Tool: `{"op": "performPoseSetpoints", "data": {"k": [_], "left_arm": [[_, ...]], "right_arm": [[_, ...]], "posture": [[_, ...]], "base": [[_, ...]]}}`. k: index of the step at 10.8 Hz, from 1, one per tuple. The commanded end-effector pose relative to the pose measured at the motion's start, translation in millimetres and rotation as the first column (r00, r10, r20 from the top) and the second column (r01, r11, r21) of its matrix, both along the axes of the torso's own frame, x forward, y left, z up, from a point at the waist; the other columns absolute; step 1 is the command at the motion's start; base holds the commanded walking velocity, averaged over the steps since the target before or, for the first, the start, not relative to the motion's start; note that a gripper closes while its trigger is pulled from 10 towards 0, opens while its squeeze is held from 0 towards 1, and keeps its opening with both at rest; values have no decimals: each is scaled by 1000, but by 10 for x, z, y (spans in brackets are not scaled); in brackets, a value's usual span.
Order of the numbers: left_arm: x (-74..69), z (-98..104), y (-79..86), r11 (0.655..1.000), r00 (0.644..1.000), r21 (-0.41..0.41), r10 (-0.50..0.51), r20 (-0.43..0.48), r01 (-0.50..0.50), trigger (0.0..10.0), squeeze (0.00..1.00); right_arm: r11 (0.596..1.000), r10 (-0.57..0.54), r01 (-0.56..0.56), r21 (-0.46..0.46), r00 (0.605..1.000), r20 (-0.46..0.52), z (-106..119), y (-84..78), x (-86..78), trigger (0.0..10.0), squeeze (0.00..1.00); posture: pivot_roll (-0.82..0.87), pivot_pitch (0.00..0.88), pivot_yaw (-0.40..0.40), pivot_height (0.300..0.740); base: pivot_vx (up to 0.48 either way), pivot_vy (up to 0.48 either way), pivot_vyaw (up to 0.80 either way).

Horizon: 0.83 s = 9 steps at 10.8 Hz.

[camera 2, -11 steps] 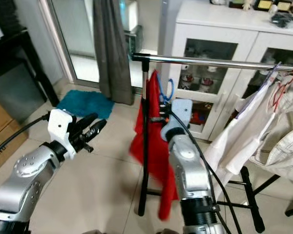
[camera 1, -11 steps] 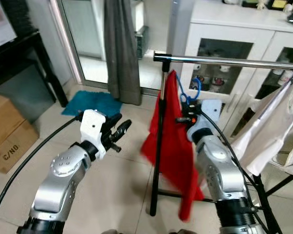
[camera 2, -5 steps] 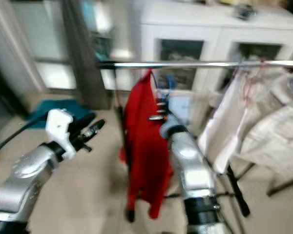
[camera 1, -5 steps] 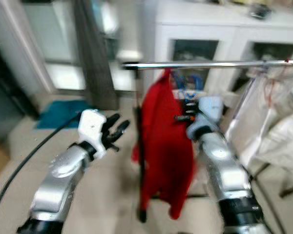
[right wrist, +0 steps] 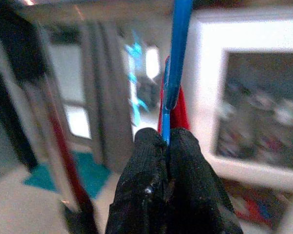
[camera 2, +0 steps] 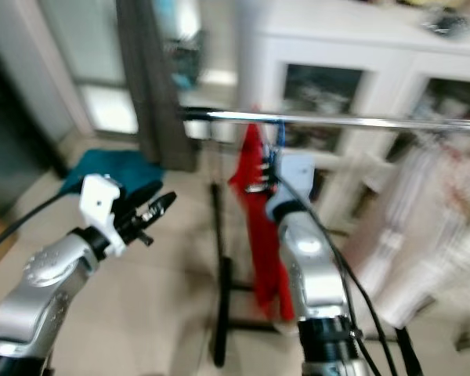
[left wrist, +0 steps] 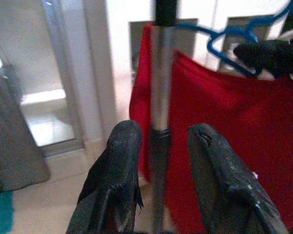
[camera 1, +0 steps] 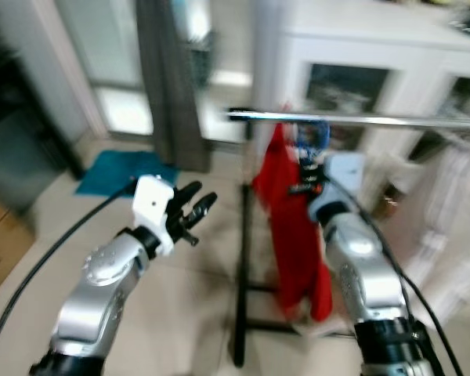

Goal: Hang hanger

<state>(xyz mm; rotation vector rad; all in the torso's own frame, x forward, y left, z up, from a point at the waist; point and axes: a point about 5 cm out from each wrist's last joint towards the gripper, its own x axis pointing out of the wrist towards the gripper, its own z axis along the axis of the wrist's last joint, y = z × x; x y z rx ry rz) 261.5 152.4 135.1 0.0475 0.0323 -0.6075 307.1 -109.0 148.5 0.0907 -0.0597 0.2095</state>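
My right claw (right wrist: 167, 146) is clenched on the thin blue hanger (right wrist: 177, 58), which carries a red garment (camera 1: 294, 227). I hold it high, just under the silver rail (camera 1: 360, 120) and near the rail's end, so that I judge the hook can go over the bar; it is not yet on it, as far as the blurred pictures let me tell. The hanger looks like smooth, slim plastic, and the cloth hangs soft and limp. My left claw (camera 1: 194, 210) is released, holding nothing, and it points at the dark upright post (left wrist: 158, 122) of the rack, well apart from the garment.
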Motion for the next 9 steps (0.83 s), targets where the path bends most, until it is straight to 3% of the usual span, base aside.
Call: {"op": "performPoseSetpoints", "data": {"k": [1,2,4,7,9], "left_arm": [[-25,32,-58,999,999,-13,-49,10,49,10000,0],[-47,32,-64,998,998,-16,-67,9,67,10000,0],[-44,47,-60,997,997,-22,-75,15,75,10000,0],[-62,91,-102,986,986,-6,-169,8,169,10000,0],[-77,156,-151,971,970,4,-240,23,240,10000,0]], "right_arm": [[999,28,-32,33,994,109,177,23,-36,10000,0],[997,33,-44,57,984,174,258,13,-66,10000,0],[997,43,-54,49,979,200,297,29,-54,10000,0],[998,65,-66,8,990,127,270,107,107,10000,0],[995,87,-86,-42,996,16,212,191,295,10000,0]], "posture": [[-6,0,18,740],[-6,0,16,740],[-6,0,14,740],[-6,0,17,740],[-4,0,25,740]], "base": [[0,0,0],[0,0,0],[0,0,0],[0,0,0],[0,0,0]]}}
